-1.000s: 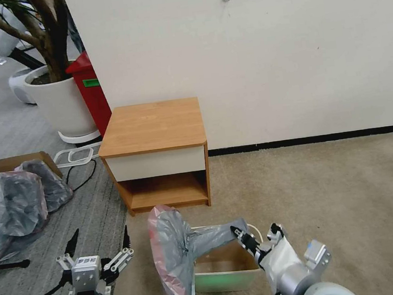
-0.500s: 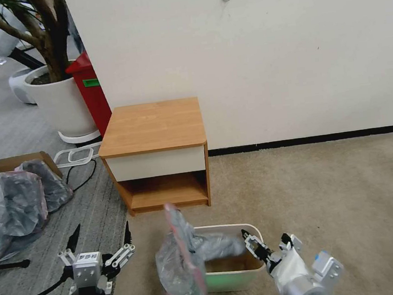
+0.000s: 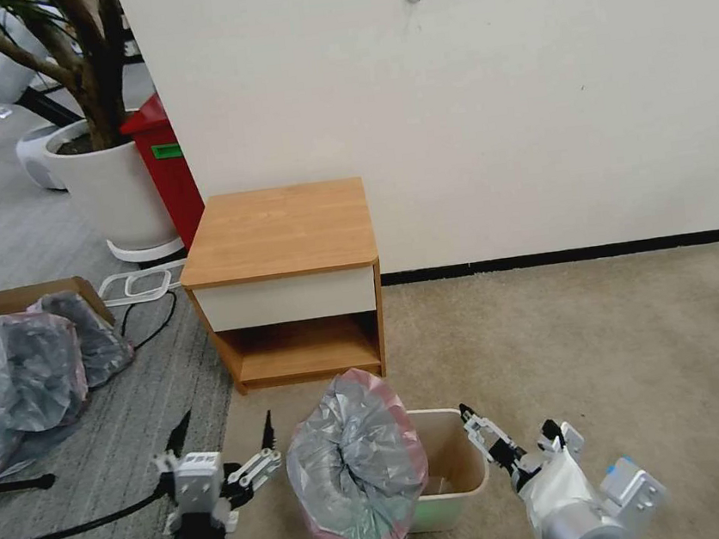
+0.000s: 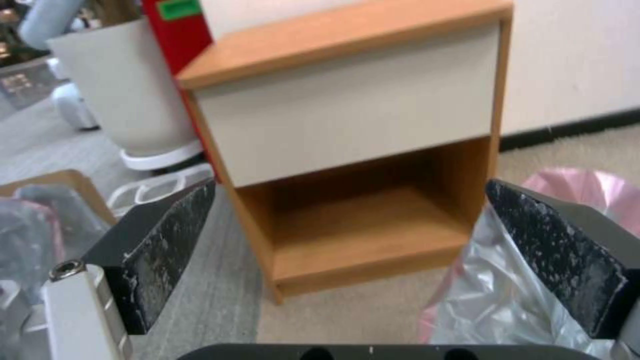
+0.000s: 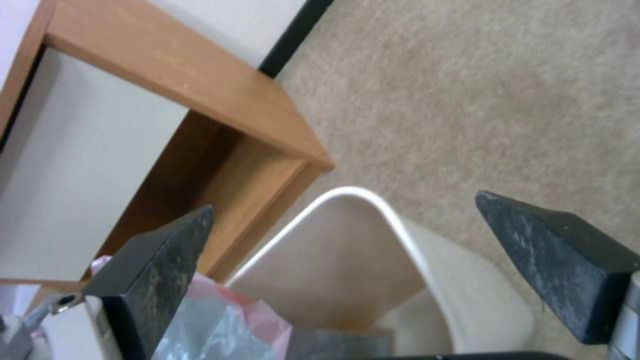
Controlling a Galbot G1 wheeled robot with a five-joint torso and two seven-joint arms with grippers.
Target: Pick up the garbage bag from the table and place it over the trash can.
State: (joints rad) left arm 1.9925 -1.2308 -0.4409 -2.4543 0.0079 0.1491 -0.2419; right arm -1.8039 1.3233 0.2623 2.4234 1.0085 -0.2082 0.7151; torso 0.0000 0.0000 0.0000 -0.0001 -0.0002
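Right gripper [image 3: 510, 436]: jaws spread wide, nothing between them. It sits low, just beside the right rim of the can [image 3: 472, 456], fingers pointing forward and toward the can. From its wrist camera both dark fingers [image 5: 157, 272] frame the can's white rim [image 5: 373, 205] with empty space between; the bag's grey-pink plastic [image 5: 220, 325] shows past one finger, not touching it as far as can be told.

Left gripper [image 3: 224, 445]: also wide open, holding nothing. It hovers over the floor to the left of the bag [image 3: 356, 464], fingers pointing forward toward the table [image 3: 281, 226]. In its wrist view one finger [image 4: 553, 255] lies right against the bag's plastic [image 4: 493, 305] in the picture; whether they touch cannot be told. Between the fingers the table's lower shelf [image 4: 360, 225] is seen.

Bag: bunched into a rounded grey mass with a pink rim around it, draped over the left side of the can and hanging down its outer left wall. The can's right half is uncovered, inside visible.

Can stands on beige carpet [image 3: 601, 337] just in front of the table. Tabletop bare. A heap of grey bags [image 3: 25, 377] lies on the floor at far left.
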